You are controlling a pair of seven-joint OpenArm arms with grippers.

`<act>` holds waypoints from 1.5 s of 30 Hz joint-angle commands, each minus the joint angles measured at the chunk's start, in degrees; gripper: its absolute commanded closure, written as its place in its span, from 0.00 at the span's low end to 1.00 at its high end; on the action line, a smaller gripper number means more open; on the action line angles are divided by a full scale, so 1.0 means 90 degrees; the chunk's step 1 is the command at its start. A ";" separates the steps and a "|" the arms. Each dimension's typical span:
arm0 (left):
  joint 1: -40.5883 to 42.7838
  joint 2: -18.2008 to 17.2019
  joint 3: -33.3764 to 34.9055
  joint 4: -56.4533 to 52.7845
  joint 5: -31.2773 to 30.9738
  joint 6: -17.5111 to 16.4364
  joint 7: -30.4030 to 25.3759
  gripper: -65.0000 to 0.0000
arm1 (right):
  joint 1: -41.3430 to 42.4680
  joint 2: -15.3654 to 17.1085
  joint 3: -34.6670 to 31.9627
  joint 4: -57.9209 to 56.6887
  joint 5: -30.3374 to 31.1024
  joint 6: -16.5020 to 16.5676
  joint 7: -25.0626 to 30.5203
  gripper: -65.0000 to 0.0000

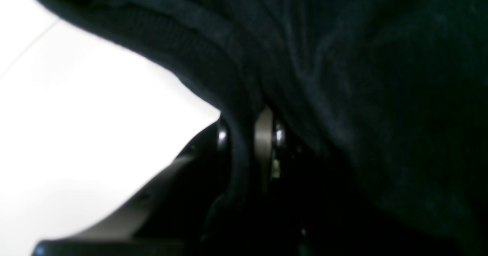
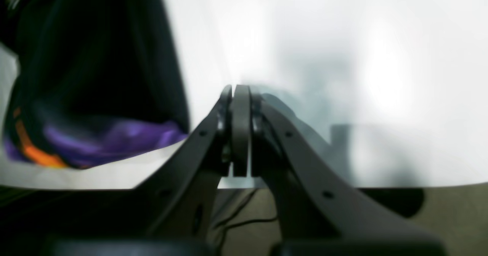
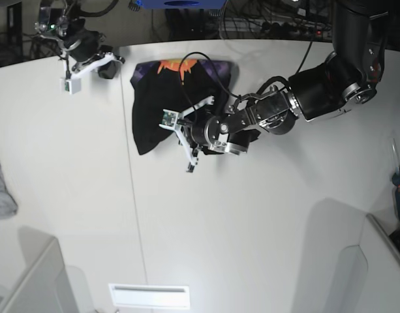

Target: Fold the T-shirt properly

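In the left wrist view, the left hand (image 1: 248, 141) is gripping a thick hem of the T-shirt (image 1: 362, 77) between closed fingers; it is about to let go of the hem.

In the right wrist view, the right hand (image 2: 240, 130) is closed on nothing, beside the print.

In the base view, the T-shirt (image 3: 154, 111) is lying mostly flat at the far side of the worktop (image 3: 252, 228); I think a slow, low drag is spreading it best.
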 commanded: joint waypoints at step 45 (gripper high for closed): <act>0.3803 0.0335 -0.6912 0.4108 0.0429 -0.0278 0.0359 1.00 | -0.1116 0.0304 0.0118 0.1016 -0.3528 0.0108 0.2176 1.00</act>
